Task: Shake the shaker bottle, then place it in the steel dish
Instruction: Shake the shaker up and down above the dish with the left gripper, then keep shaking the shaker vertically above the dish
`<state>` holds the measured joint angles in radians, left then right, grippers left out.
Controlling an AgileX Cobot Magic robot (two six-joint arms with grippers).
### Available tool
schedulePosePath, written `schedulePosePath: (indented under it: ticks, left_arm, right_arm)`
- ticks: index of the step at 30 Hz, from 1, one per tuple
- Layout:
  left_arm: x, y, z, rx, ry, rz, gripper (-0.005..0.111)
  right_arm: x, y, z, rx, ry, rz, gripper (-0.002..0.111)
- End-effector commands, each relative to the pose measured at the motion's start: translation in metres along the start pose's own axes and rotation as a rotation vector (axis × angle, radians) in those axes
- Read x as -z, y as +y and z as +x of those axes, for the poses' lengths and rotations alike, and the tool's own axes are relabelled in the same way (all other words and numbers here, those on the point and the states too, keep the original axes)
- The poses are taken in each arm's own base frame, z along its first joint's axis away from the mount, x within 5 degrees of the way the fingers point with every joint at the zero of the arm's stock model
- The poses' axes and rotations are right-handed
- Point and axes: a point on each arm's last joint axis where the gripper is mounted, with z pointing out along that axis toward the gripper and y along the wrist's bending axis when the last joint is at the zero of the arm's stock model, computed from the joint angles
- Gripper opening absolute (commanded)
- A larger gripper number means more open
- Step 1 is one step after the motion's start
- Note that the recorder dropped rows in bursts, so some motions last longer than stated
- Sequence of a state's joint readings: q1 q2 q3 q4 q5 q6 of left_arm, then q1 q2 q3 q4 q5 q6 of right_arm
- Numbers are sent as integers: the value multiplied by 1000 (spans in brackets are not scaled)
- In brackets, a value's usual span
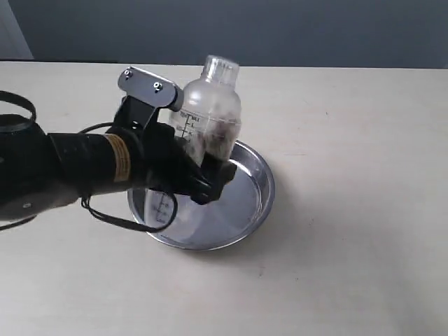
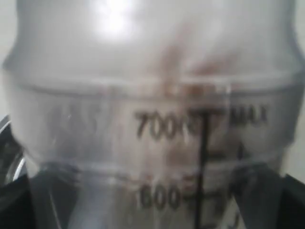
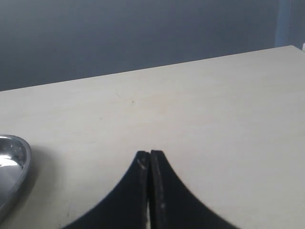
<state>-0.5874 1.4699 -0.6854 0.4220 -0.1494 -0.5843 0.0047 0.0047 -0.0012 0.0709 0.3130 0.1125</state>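
The shaker bottle [image 1: 212, 105] is clear plastic with a domed shoulder, a narrow cap, printed measure marks and brownish bits inside. My left gripper [image 1: 201, 166] is shut on its upper body and holds it nearly upright, leaning slightly, over the steel dish [image 1: 263, 187]. In the left wrist view the bottle [image 2: 152, 90] fills the frame, blurred, and the dark fingers [image 2: 40, 205] flank it at the lower corners. Away from both things, my right gripper [image 3: 150, 155] hangs over bare table, shut with nothing between its fingers. The dish's rim [image 3: 19, 164] shows at the edge of the right wrist view.
The pale wooden table [image 1: 350, 266] runs back to a dark grey wall [image 1: 280, 28]. The black left arm [image 1: 56, 168] with a looping cable reaches in from the left side.
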Motion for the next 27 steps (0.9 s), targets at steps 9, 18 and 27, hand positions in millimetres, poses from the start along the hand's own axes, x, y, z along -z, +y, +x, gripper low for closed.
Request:
schedulePosePath:
  ticks: [9, 18, 27]
  left_arm:
    - [31, -23, -46, -38, -366, 199, 0]
    - [4, -10, -6, -51, -175, 124, 0]
    - [1, -9, -1, -54, -134, 89, 0]
  right_arm:
    - [0, 0, -1, 4, -12, 3, -1]
    - [0, 0, -1, 4, -12, 3, -1]
    - [0, 0, -1, 4, -12, 3, -1]
